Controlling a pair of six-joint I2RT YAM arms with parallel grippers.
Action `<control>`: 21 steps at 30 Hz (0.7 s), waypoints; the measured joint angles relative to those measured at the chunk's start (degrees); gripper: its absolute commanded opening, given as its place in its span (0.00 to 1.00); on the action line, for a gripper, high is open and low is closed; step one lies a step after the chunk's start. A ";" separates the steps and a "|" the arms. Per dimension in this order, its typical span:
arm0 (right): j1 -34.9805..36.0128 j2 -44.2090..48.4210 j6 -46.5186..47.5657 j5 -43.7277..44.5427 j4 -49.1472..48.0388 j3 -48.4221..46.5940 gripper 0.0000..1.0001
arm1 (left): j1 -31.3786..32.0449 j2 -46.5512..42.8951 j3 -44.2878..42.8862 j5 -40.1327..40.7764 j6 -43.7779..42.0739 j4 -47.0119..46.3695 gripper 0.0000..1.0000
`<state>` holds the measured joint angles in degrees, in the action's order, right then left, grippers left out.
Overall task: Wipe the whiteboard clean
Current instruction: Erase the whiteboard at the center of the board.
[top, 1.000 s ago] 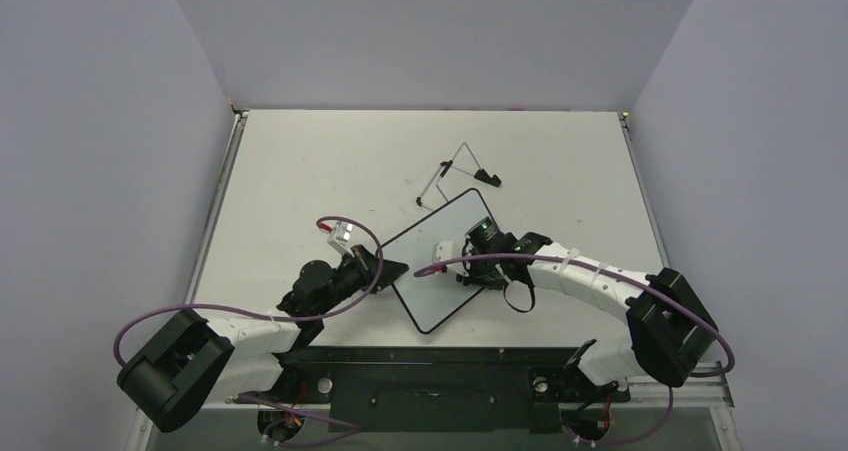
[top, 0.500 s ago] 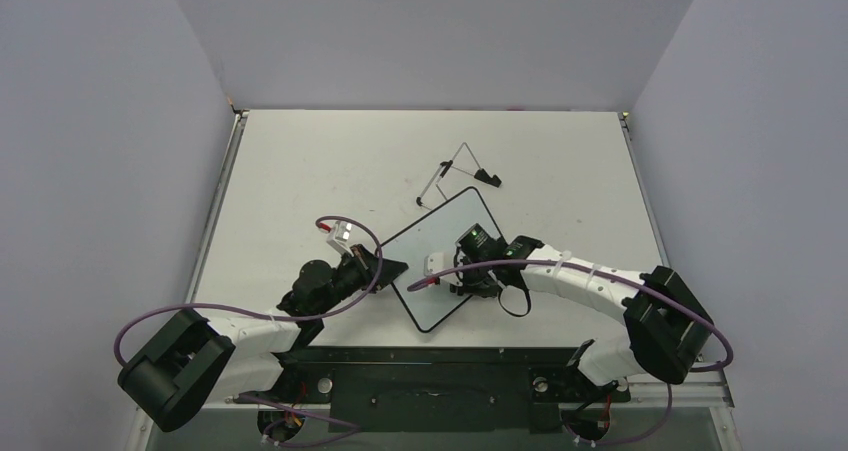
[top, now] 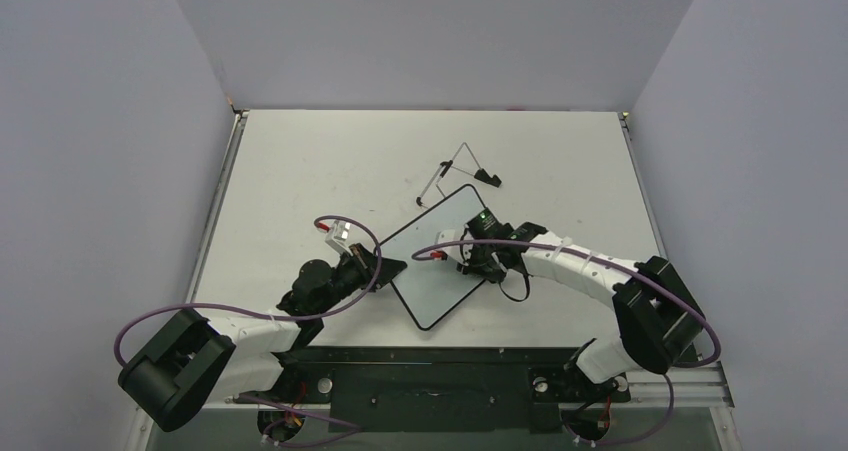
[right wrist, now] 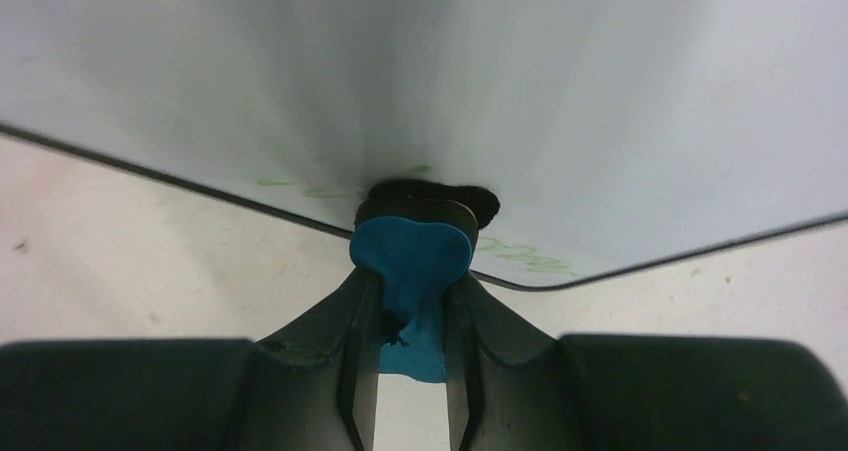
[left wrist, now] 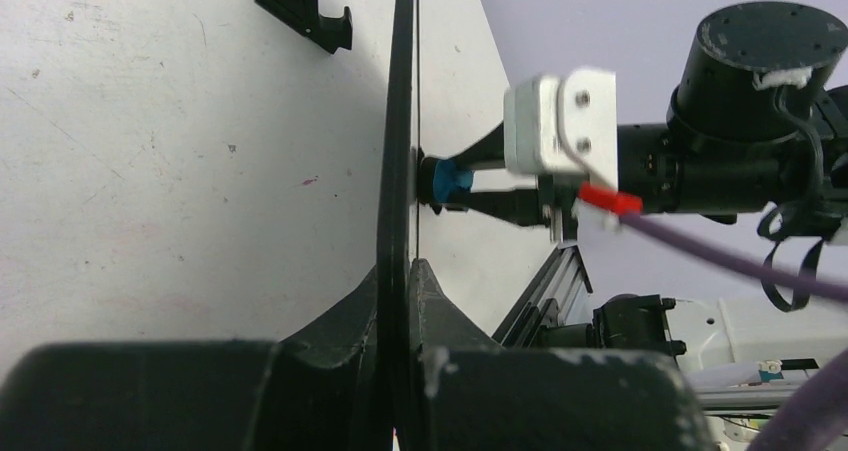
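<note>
The whiteboard (top: 430,271), white with a thin black frame, sits tilted mid-table. My left gripper (top: 388,269) is shut on its left edge; the left wrist view shows the board edge-on (left wrist: 397,121) between the jaws. My right gripper (top: 470,254) is shut on the blue-and-black eraser (right wrist: 412,256), pressing its black pad against the board face (right wrist: 450,91) near the far right edge. Faint green writing (right wrist: 525,256) remains by the eraser. The eraser also shows in the left wrist view (left wrist: 450,179).
The wire easel stand (top: 458,176) with black feet lies on the table just behind the board. Grey walls enclose the table on three sides. The arm bases and a black rail (top: 430,376) run along the near edge.
My right gripper with the eraser slid left and toward me across the board, then swept back up toward its far right edge. The left gripper and board stayed put.
</note>
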<state>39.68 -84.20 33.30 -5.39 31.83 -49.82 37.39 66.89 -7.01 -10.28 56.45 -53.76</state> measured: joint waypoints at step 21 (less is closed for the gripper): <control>6.93 3.23 9.88 -5.68 3.93 4.22 0.00 | -0.07 -1.16 0.13 -1.22 -0.63 0.72 0.00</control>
<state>46.61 -80.97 43.18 -11.07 35.77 -45.60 37.32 65.73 -6.87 -11.51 55.81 -53.04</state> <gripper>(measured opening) 0.197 0.020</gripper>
